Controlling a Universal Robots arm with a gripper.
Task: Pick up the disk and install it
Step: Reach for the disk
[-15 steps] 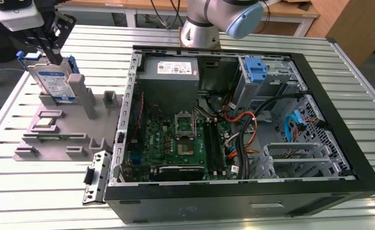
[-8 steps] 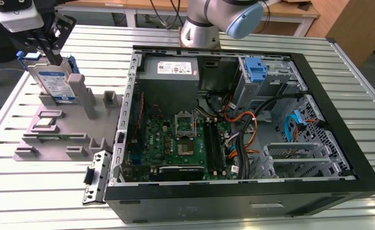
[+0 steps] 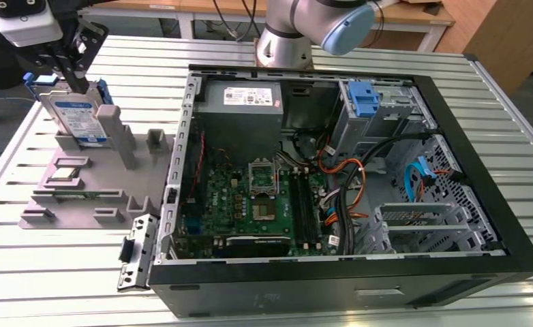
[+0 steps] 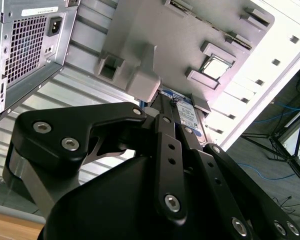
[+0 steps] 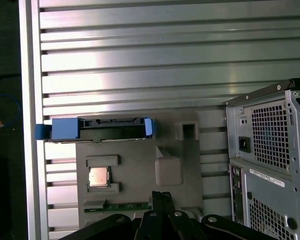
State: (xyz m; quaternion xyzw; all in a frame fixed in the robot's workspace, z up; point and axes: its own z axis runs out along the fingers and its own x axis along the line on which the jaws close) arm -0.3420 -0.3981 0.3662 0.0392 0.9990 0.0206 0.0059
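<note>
slatted table (image 3: 48, 272): grey fixture (image 3: 94, 185), open computer case (image 3: 294, 294)

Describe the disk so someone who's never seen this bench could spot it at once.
On the exterior view's left of the open computer case lies a grey tray. The disk stands on edge at its far end, just under the gripper. Unlike the small square chip lying flat nearby, it has a blue-and-white label and blue side rails.

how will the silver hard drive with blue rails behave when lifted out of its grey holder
The flat silver-metal disk with blue plastic side rails is probably stiff and fairly heavy for its size. Standing on edge in the grey plastic fixture, it might tip if nudged sideways. Its smooth metal faces may be slippery.
</note>
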